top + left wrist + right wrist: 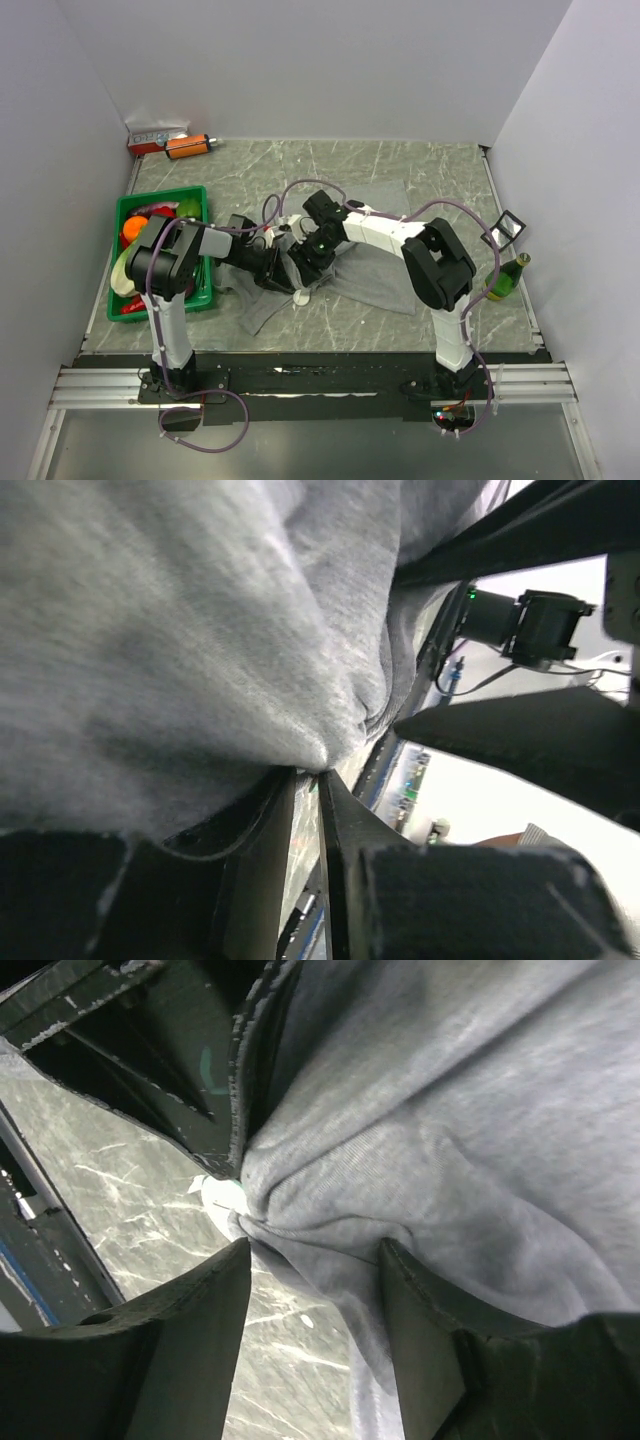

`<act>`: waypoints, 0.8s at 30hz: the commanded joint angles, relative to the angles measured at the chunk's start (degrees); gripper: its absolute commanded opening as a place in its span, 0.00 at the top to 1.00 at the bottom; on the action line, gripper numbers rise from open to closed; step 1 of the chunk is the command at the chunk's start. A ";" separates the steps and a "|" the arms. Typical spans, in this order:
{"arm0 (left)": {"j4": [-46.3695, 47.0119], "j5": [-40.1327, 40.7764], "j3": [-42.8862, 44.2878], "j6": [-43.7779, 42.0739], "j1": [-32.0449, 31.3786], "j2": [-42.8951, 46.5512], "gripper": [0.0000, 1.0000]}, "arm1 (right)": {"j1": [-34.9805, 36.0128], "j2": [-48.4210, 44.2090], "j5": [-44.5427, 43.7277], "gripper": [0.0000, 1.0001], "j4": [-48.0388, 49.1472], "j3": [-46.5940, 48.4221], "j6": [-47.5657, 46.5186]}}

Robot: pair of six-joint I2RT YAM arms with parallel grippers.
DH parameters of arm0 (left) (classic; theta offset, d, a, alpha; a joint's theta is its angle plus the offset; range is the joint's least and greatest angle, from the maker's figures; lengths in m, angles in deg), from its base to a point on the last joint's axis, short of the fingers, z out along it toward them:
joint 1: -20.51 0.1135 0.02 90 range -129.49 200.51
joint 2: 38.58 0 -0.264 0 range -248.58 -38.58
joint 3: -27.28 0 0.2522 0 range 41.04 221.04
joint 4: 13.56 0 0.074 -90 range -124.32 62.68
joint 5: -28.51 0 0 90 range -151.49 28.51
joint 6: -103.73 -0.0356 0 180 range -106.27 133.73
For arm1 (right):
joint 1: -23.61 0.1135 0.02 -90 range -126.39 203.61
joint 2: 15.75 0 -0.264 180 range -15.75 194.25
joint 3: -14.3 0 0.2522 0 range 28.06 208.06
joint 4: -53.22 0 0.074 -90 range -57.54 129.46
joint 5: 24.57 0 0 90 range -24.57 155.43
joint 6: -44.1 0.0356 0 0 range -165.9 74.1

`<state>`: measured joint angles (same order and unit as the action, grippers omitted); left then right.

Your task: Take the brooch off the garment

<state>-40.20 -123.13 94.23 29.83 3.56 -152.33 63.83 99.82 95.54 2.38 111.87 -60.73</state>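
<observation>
The grey garment (375,265) lies rumpled in the middle of the table. The brooch (302,297), a small whitish disc, sits at the garment's near edge; in the right wrist view the brooch (218,1197) peeks out beside a bunched fold. My left gripper (278,272) is shut on a pinch of the garment (180,640), its jaws almost together at the tips (308,772). My right gripper (313,254) is open, its fingers straddling a fold of the garment (430,1130) just beside the brooch (312,1252). The two grippers are close together.
A green crate (203,198) with colourful items stands at the left. A green bottle (507,278) and a small black frame (507,228) stand at the right edge. An orange object (188,145) and a red-white box (150,138) lie at the back left.
</observation>
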 commanded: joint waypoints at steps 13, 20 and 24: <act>1.19 2.41 -0.37 4.02 1.13 -5.07 0.76 | 3.37 3.87 3.21 0.30 -1.15 3.55 -0.46; 1.98 1.36 -0.54 5.35 2.54 -6.92 0.76 | 4.15 4.40 1.18 0.29 0.43 1.45 -1.43; 2.43 1.27 -0.89 5.88 2.45 -6.74 0.76 | 5.21 4.67 0.39 0.27 1.13 0.83 -1.34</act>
<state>-37.60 -128.10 94.38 34.22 5.44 -155.70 66.83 102.37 97.14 2.24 113.88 -61.21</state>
